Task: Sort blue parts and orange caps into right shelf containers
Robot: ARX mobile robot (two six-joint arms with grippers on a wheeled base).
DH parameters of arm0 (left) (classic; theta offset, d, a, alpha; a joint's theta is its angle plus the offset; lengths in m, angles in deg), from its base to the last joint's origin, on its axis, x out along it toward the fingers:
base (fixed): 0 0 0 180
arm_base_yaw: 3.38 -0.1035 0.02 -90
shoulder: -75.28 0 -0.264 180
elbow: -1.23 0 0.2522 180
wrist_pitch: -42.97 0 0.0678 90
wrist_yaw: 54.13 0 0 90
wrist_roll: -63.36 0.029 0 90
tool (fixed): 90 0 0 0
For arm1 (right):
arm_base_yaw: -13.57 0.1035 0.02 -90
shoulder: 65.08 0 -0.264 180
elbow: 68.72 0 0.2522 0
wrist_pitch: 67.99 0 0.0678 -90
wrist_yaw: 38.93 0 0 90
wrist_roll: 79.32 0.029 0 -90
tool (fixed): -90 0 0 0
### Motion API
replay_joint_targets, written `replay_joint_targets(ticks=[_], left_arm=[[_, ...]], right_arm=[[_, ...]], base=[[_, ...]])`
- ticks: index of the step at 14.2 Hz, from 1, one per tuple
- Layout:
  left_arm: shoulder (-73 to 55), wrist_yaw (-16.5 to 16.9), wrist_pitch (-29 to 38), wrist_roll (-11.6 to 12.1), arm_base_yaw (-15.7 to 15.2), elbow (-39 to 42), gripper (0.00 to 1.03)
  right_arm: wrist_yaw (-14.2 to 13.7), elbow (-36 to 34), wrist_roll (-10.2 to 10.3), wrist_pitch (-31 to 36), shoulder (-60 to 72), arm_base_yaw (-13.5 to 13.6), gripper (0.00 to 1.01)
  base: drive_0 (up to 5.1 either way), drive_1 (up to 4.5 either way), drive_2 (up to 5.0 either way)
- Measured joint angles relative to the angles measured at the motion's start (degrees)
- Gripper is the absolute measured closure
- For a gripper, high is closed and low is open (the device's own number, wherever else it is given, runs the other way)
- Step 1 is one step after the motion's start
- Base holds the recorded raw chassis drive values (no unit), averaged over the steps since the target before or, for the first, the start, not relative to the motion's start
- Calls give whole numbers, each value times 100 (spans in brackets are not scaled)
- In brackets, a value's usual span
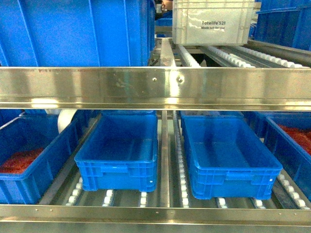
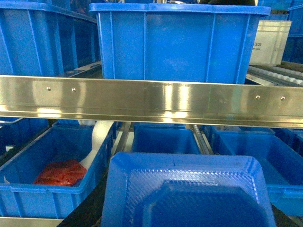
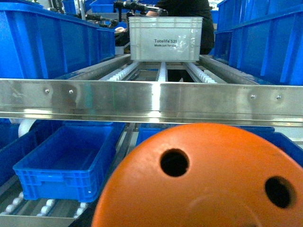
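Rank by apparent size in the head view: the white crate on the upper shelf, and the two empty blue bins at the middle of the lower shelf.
1-2. Right empty blue bin and left empty blue bin: alike, not ranked.
3. White crate: smallest, but farther away and cropped, so unsure.

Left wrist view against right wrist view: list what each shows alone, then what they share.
Only the left wrist view shows a blue tray-like part filling its foreground and a bin holding red pieces. Only the right wrist view shows a big orange object with round holes up close. Both show the steel shelf rail, blue bins on the lower shelf and the white crate.
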Motion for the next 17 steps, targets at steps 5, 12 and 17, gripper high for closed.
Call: replay_joint_targets(ticks=[5,12,17], left_arm=[[0,0,2,0,0,0,61],[0,-2,2,2,0,0,61],[0,2,-7,0,0,0,61]], right_arm=[[0,0,0,0,0,0,57],[-11,0,0,2,0,0,57],[-15,0,-2,-2,0,0,57]], base=[[0,0,0],[0,0,0],[0,0,0]])
